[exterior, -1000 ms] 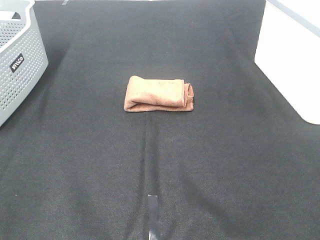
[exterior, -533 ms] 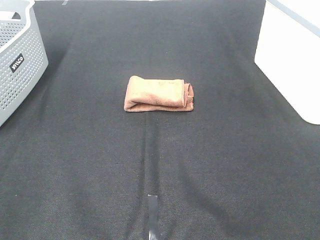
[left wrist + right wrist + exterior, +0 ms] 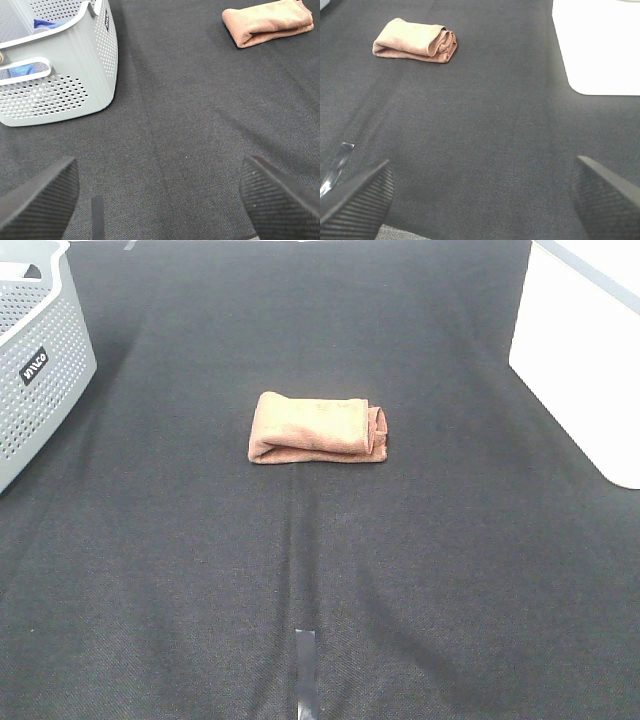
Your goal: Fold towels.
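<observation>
The reddish-brown towel (image 3: pixel 318 427) lies folded into a small thick rectangle in the middle of the black table cloth, with its rolled edges at its right end. It also shows in the left wrist view (image 3: pixel 268 21) and in the right wrist view (image 3: pixel 415 40). Neither arm shows in the exterior high view. My left gripper (image 3: pixel 160 197) is open and empty, high over the cloth and far from the towel. My right gripper (image 3: pixel 480 197) is open and empty too, also well away from the towel.
A grey perforated basket (image 3: pixel 35 350) stands at the far left, and the left wrist view shows blue cloth (image 3: pixel 22 67) inside it. A white surface (image 3: pixel 585 350) lies at the far right. A strip of tape (image 3: pixel 305 672) marks the cloth's front middle.
</observation>
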`<act>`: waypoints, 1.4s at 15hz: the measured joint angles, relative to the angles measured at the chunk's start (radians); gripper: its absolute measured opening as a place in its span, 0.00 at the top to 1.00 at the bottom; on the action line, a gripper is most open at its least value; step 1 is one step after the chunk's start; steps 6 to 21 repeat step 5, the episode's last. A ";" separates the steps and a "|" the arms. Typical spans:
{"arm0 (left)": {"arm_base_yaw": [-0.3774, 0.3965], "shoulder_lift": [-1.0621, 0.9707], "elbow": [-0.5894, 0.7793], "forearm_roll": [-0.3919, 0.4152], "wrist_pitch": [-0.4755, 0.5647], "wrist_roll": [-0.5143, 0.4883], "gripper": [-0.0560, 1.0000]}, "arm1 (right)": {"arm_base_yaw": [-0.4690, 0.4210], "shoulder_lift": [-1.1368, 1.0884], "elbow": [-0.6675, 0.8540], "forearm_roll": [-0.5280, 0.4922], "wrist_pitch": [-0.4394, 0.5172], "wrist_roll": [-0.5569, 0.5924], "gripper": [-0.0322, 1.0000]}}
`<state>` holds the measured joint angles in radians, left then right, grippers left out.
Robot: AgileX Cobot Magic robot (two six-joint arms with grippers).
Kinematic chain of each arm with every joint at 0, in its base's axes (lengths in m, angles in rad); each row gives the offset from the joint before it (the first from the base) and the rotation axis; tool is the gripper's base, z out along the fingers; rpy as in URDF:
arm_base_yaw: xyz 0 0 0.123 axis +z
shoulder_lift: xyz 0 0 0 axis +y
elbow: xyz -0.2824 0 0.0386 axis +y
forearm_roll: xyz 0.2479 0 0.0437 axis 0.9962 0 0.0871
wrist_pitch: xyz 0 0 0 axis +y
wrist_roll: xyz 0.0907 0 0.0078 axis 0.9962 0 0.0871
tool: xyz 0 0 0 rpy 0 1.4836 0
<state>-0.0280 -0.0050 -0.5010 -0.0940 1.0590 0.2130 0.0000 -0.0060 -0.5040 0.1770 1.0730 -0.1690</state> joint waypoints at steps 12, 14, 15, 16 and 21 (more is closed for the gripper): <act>0.000 0.000 0.000 0.000 -0.001 0.000 0.16 | 0.000 0.000 0.000 0.000 0.000 0.000 0.10; 0.000 0.000 0.000 0.000 -0.001 0.000 0.16 | 0.000 0.000 0.000 0.000 0.000 0.000 0.10; 0.000 0.000 0.000 0.000 -0.001 0.000 0.16 | 0.000 0.000 0.000 0.000 0.000 0.000 0.10; 0.000 0.000 0.000 0.000 -0.001 0.000 0.16 | 0.000 0.000 0.000 0.000 0.000 0.000 0.10; 0.000 0.000 0.000 0.000 -0.001 0.000 0.16 | 0.000 0.000 0.000 0.000 0.000 0.000 0.10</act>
